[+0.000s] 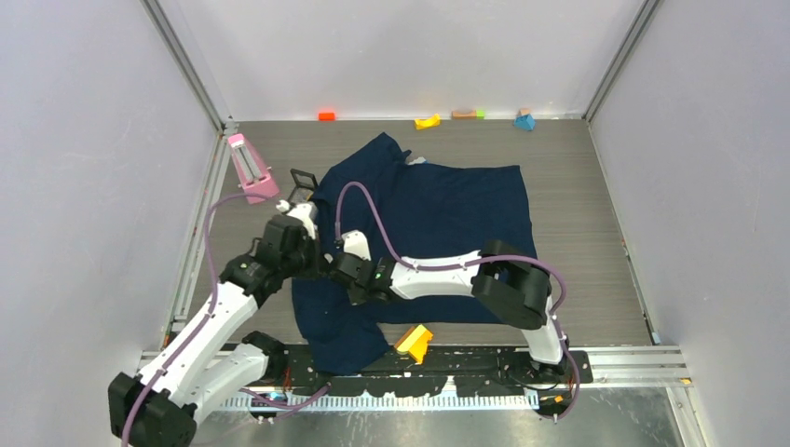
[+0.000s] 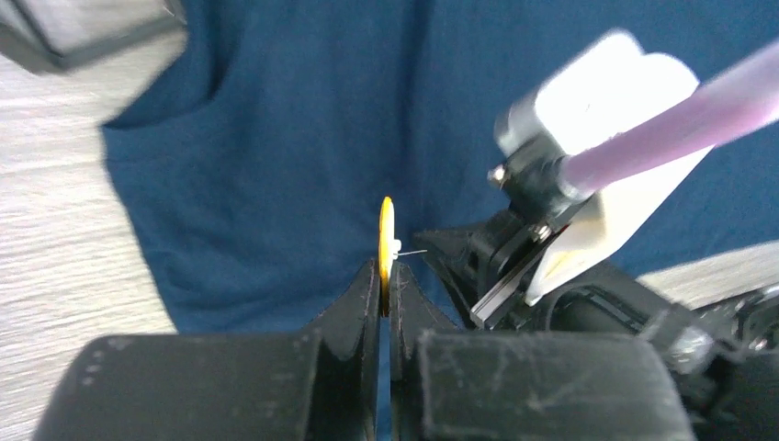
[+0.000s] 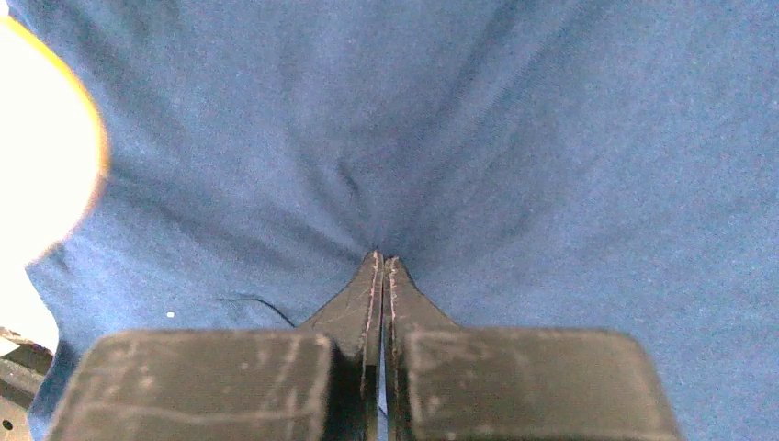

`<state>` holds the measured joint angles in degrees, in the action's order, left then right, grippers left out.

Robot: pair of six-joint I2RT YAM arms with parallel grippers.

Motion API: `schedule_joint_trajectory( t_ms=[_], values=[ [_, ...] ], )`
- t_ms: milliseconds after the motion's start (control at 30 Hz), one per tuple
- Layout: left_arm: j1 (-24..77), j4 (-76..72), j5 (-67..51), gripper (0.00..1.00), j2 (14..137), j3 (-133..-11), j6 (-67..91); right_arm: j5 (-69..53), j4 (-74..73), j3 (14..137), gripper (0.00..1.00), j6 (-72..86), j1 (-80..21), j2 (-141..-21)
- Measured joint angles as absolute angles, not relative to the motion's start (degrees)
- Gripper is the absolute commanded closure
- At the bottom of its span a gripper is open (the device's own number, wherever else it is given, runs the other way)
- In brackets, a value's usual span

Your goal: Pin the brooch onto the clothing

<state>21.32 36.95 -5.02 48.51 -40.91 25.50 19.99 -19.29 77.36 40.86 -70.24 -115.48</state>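
- Jaws of the left gripper [image 2: 386,280] are pressed together on the brooch [image 2: 386,234]. It stands edge-on above the tips, yellow rim upright, with a thin pin pointing toward 3 o'clock.
- Jaws of the right gripper [image 3: 381,266] are closed on a pinch of the shirt [image 3: 551,138]. Creases fan out from the tips toward 12 o'clock.
- From the left wrist, the right gripper sits at 3 o'clock of the brooch, close to the pin's tip. Its white housing and purple cable [image 2: 661,129] are blurred.
- From the right wrist, a blurred pale disc with an orange rim fills the 9 o'clock edge, over the cloth. It looks like the brooch face.
- I cannot tell whether the pin touches the fabric.
- From above, the shirt lies spread on the table [image 1: 596,233], and both grippers meet over its 9 o'clock edge. The brooch is too small to make out there.
- At 6 o'clock of the shirt, a yellow wedge [image 1: 415,342] lies just beside the hem.
- At 10 o'clock, a pink stand [image 1: 250,169] stands off the cloth.
- At 12 o'clock, small blocks [image 1: 427,121] line the far wall, well apart from the shirt.
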Motion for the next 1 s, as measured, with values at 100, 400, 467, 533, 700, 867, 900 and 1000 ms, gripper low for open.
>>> schedule_joint_trajectory(
  t_ms=[100,400,467,533,700,867,900,1000],
  values=[
    [27.6,34.8,-0.4,1.00,49.4,-37.0,28.4,19.8,-16.7,74.5,0.99,41.5,-69.9,-113.9],
    [37.6,29.7,9.8,1.00,50.7,-31.6,33.5,18.2,-9.3,64.9,0.99,42.4,-68.8,-108.0],
    [38.2,28.8,10.7,1.00,51.9,-30.9,34.2,17.8,-7.1,63.2,0.99,42.4,-68.8,-106.9],
    [38.9,28.1,11.1,1.00,53.6,-30.7,34.7,17.4,-4.9,61.8,1.00,42.4,-68.8,-106.0],
    [41.7,26.1,11.6,1.00,58.9,-30.7,35.6,16.8,-0.9,59.1,0.99,42.5,-68.8,-103.9],
    [43.7,25.3,12.2,1.00,61.0,-30.7,35.6,16.8,2.0,57.5,0.99,42.6,-68.8,-102.2],
    [44.0,25.1,12.4,1.00,61.3,-30.7,35.6,16.8,2.3,57.4,0.99,42.6,-68.8,-102.0],
    [44.7,25.0,12.7,1.00,62.4,-30.8,36.0,16.8,3.2,57.1,0.99,42.5,-68.8,-101.7]
  ],
)
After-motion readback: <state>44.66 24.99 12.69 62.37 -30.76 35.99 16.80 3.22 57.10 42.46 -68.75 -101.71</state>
